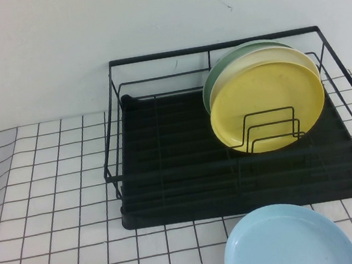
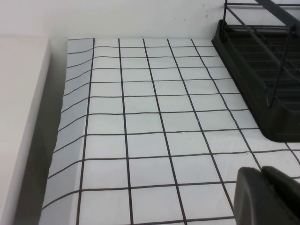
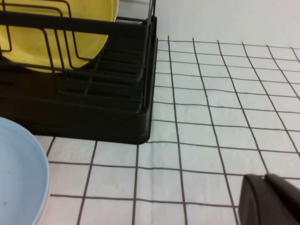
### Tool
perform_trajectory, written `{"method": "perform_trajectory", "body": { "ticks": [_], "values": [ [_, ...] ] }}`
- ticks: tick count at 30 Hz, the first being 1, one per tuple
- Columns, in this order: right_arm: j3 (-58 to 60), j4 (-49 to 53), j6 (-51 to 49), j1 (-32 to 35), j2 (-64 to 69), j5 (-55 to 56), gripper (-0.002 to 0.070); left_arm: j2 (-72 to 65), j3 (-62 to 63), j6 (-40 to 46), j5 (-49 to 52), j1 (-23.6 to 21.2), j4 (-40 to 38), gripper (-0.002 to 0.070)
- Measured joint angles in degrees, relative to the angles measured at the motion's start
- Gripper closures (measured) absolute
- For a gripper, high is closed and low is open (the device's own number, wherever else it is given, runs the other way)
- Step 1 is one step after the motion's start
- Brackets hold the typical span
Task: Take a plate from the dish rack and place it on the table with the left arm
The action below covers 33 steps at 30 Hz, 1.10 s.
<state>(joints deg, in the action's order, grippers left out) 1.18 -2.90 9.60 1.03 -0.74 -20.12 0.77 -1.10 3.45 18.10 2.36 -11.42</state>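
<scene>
The yellow plate (image 1: 267,106) stands on edge in the right half of the black wire dish rack (image 1: 238,203), leaning back against a cream plate (image 1: 270,53) and a green plate (image 1: 212,84). Neither arm shows in the high view. In the left wrist view my left gripper (image 2: 261,169) is shut and empty, low over the grid-cloth table (image 2: 140,117), apart from the rack's corner (image 2: 281,126). In the right wrist view my right gripper (image 3: 266,177) is shut with nothing in it, over the cloth beside the rack (image 3: 117,126), where the yellow plate (image 3: 89,9) shows behind the wires.
A light blue plate (image 1: 288,241) lies flat on the table just in front of the rack's right half, also seen as the blue plate (image 3: 18,173) in the right wrist view. A white ledge (image 2: 18,117) borders the cloth's left edge. A white wall rises behind the rack.
</scene>
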Motion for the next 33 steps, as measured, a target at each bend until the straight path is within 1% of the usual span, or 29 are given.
{"method": "perform_trajectory", "body": {
  "ticks": [33],
  "values": [
    [0.0, 0.0, 0.0, 0.0, 0.0, 0.0, 0.0678, 0.0, 0.11, 0.49, 0.56, 0.0, 0.91, 0.0678]
  ]
}}
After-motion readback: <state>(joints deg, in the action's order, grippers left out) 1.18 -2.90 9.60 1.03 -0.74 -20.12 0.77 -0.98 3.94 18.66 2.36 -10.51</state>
